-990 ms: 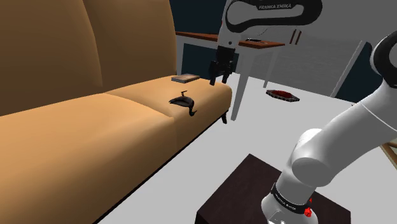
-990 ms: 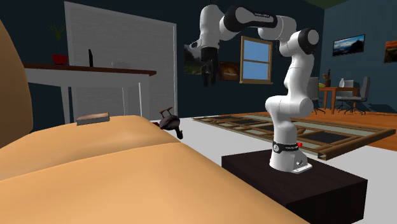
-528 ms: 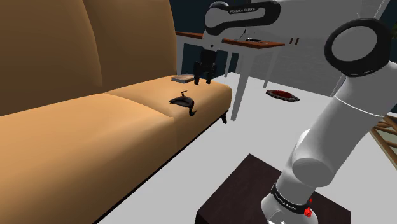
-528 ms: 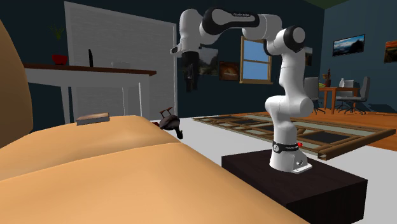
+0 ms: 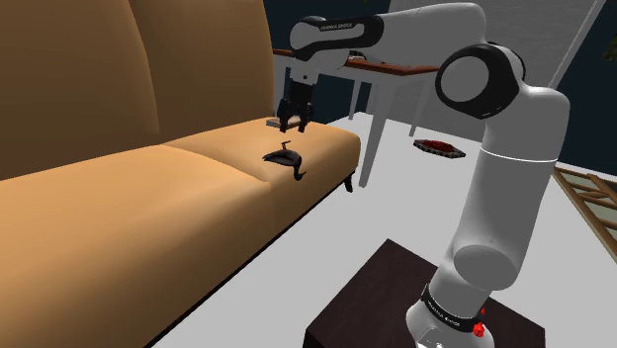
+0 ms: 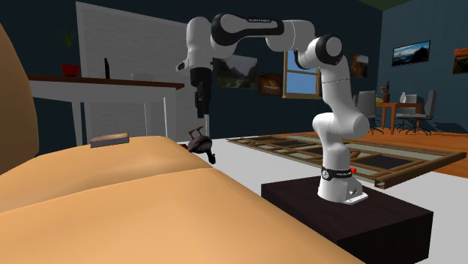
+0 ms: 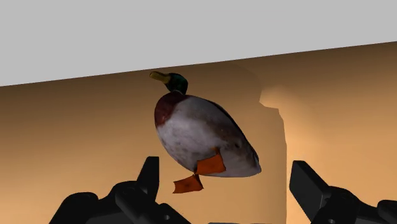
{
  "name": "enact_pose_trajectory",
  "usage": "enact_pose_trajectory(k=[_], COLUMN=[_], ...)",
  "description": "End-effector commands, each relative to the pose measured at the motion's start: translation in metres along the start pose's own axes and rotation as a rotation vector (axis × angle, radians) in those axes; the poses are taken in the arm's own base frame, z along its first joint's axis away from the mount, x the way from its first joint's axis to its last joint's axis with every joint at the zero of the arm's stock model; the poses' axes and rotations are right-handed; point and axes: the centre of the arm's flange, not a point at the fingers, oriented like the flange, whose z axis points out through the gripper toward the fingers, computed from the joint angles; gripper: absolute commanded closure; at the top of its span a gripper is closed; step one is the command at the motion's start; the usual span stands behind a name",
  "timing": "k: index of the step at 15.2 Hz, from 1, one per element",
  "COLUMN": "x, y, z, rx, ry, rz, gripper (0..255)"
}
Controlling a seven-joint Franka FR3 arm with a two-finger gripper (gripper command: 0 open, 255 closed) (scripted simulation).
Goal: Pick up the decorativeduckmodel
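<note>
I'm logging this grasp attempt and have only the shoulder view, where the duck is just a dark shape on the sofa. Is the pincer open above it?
Observer: Yes. In the wrist view the pincer is open. Its fingers stand apart, with the duck ahead between them, untouched.
Reviewer: What does the duck really look like?
Observer: The wrist view shows a green head, yellow bill, brown chest, pale grey body and orange feet.
Reviewer: How is the pincer lined up?
Observer: In the second exterior view it points straight down over the duck, its tips close to the duck's top. The duck lies near the front edge of the sofa.
</note>
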Motion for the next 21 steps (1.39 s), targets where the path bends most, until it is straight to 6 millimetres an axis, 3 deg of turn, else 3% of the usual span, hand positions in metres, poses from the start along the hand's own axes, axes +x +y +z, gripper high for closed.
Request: enact_pose_trajectory(k=[1,6,8,9,18,21], x=[0.004,0.004,0.004,0.005,0.004,0.004], y=[0.002,0.007,0.007,0.008,0.007,0.005], z=[0.009,0.038,0.038,0.038,0.038,0.022], rx=[0.003,0.003,0.003,0.003,0.003,0.003], ry=[0.000,0.000,0.000,0.000,0.000,0.000], rz=[-0.002,-0.002,-0.002,-0.002,-0.002,-0.002], gripper=[0,0,0,255,255,255])
